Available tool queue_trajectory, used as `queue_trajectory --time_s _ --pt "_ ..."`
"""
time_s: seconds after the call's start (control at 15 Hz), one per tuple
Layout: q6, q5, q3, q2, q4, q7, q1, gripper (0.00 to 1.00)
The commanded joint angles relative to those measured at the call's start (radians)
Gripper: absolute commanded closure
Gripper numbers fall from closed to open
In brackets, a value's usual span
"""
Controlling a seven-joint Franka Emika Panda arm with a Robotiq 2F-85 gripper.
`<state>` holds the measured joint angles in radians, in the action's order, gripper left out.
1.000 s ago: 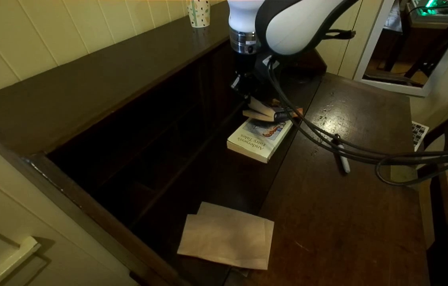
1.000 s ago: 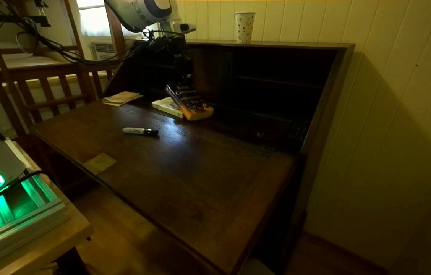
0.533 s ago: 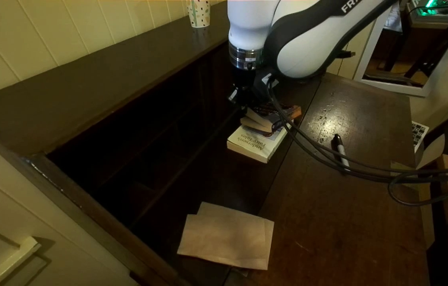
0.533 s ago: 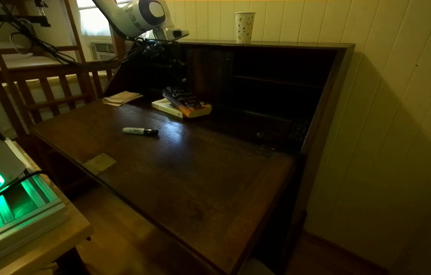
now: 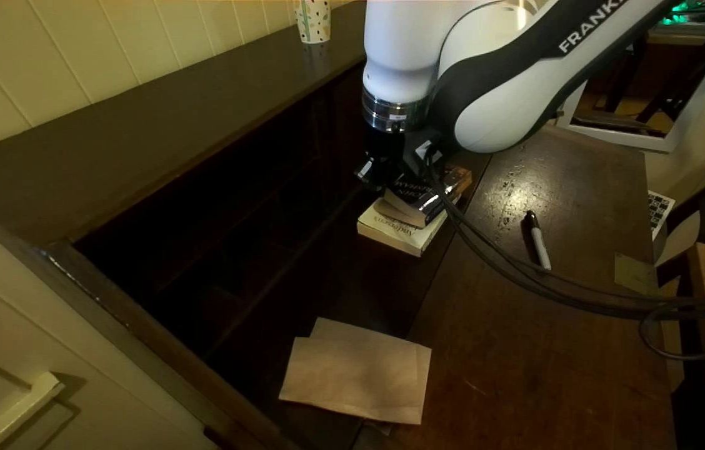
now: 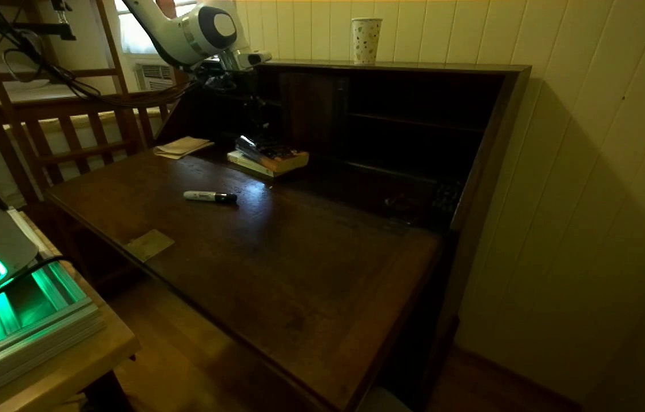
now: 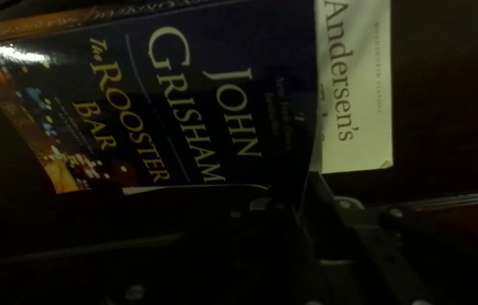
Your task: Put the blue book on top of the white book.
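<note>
The end effector (image 7: 304, 192) pinches the blue book's (image 7: 188, 101) corner.

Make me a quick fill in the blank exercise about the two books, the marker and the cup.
The blue book is by John ____.
In the wrist view, large letters on the white book read ____.
The marker has a ____ cap.
The cup stands ____ than the books, not lower.
Missing words: Grisham; Andersen's; black; higher.

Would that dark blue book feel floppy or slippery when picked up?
The blue book would probably flex, as its cover looks like thin paperback card. It might be slippery: the cover shines at one corner in the wrist view. Its thick stack of pages suggests some heft.
</note>
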<state>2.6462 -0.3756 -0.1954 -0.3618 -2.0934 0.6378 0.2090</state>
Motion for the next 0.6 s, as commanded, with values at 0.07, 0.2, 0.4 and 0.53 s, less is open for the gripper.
queue_trajectory --time_s 0.07,0.2,0.4,0.53 --pt "0.077 -0.034 -0.008 0.03 -0.059 0.042 0.026 0.96" --pt "0.097 -0.032 -0.011 0.028 -0.066 0.035 0.033 0.96" --pt "0.121 -0.028 -0.012 0.027 -0.076 0.026 0.041 0.96" --pt "0.136 -0.029 -0.016 0.027 -0.082 0.025 0.047 0.96"
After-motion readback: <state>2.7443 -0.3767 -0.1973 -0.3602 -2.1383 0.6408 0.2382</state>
